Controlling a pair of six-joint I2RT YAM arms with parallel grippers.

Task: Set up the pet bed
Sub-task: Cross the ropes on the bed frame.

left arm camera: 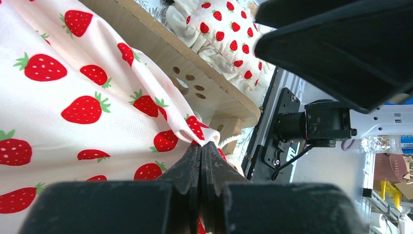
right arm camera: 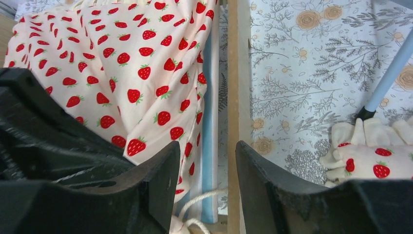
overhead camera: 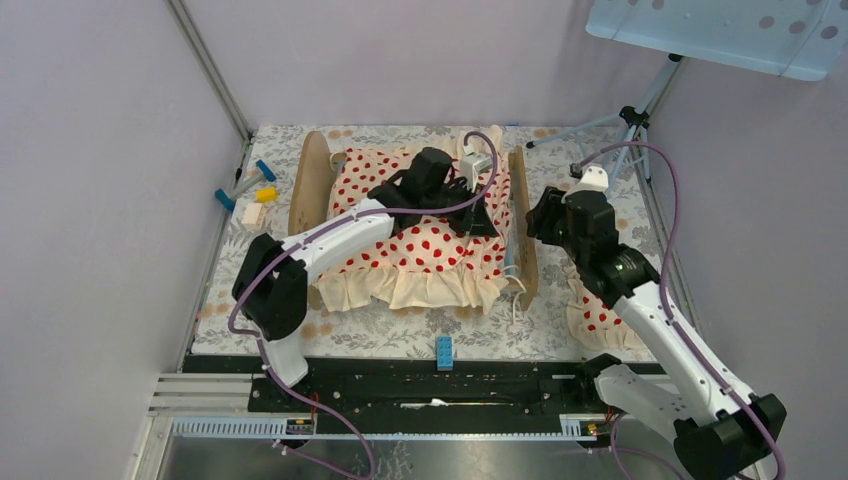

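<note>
The pet bed (overhead camera: pixel 311 182) stands mid-table, its light-wood end boards at left and right. A cream strawberry-print ruffled blanket (overhead camera: pixel 420 255) lies over its mattress. My left gripper (overhead camera: pixel 482 216) is over the bed's right part, shut on a fold of the blanket (left arm camera: pixel 73 97), with fingertips (left arm camera: pixel 192 158) pinching the cloth near the right end board (left arm camera: pixel 195 83). My right gripper (right arm camera: pixel 208 151) is open and in the air above and just right of that end board (right arm camera: pixel 233 97). The matching pillow (overhead camera: pixel 600 312) lies on the table right of the bed.
Small blue, yellow and cream blocks (overhead camera: pixel 255 195) lie at the left edge of the floral mat. A blue block (overhead camera: pixel 443 349) sits at the front edge. A tripod (overhead camera: pixel 630 120) stands at back right. A white cord (right arm camera: pixel 204 197) hangs at the bed's near right corner.
</note>
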